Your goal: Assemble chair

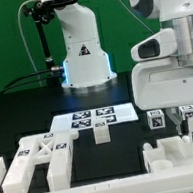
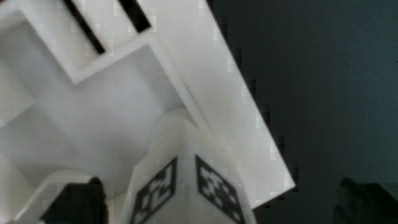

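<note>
In the wrist view a white chair part with black-and-white tags on two faces (image 2: 178,188) stands between my dark fingers (image 2: 79,203). My gripper (image 2: 222,208) is open: the jaws straddle this part, with a dark gap on one side. Behind it lies a large white slotted chair piece (image 2: 169,80). In the exterior view my gripper (image 1: 176,110) hangs low at the exterior view's right, among small tagged white parts (image 1: 157,119). One of its fingertips is visible there.
The marker board (image 1: 93,116) lies mid-table with a small white block (image 1: 101,133) at its front edge. A white ladder-like chair frame (image 1: 39,160) lies at the exterior view's front left. A white notched piece (image 1: 175,155) lies at the front right. The robot base (image 1: 83,56) stands behind.
</note>
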Controlling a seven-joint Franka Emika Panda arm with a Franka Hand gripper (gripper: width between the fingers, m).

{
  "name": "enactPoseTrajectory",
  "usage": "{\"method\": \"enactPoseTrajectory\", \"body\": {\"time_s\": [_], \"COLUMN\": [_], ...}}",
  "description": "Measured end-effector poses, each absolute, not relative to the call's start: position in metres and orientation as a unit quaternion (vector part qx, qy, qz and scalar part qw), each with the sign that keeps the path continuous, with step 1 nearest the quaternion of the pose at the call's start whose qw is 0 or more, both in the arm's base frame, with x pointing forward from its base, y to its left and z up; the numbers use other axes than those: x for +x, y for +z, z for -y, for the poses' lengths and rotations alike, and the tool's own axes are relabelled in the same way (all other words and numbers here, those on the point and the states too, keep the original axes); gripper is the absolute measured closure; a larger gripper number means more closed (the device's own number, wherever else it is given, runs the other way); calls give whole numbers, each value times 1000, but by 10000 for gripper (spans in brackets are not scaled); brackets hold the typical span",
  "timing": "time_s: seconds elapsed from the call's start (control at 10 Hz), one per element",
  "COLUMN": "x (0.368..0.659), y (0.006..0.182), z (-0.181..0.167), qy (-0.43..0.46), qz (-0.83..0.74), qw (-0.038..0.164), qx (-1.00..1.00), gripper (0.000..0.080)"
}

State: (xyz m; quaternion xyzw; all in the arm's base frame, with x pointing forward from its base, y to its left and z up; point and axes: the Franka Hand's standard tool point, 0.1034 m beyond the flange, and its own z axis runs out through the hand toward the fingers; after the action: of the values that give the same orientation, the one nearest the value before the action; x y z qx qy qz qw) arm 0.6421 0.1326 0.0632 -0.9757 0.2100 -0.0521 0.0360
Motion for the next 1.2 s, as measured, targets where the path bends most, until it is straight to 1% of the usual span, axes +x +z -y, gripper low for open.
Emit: {"method": "enactPoseTrajectory", "body": {"time_s": [0.2, 0.4, 0.5, 0.6, 0.7, 0.8, 0.9, 1.0, 1.2], "x": [643, 648, 649, 649, 649, 649, 649, 649, 649], "y": [63, 68, 68, 68, 68, 68, 68, 67, 67], "z": [-131, -127, -127, -128, -127, -127, -127, -126, -125], "qy": [-55, -55, -59, -59, -59, -58, -58, -58, -58], "qz": [-130, 37, 95, 60, 61, 51, 3, -28, -82], "qw": [31, 6, 0, 4, 3, 4, 8, 9, 12], "qx": [-989, -998, -994, -997, -996, -997, -998, -998, -995], "gripper": [150, 150, 150, 150, 277, 277, 411, 509, 509]}}
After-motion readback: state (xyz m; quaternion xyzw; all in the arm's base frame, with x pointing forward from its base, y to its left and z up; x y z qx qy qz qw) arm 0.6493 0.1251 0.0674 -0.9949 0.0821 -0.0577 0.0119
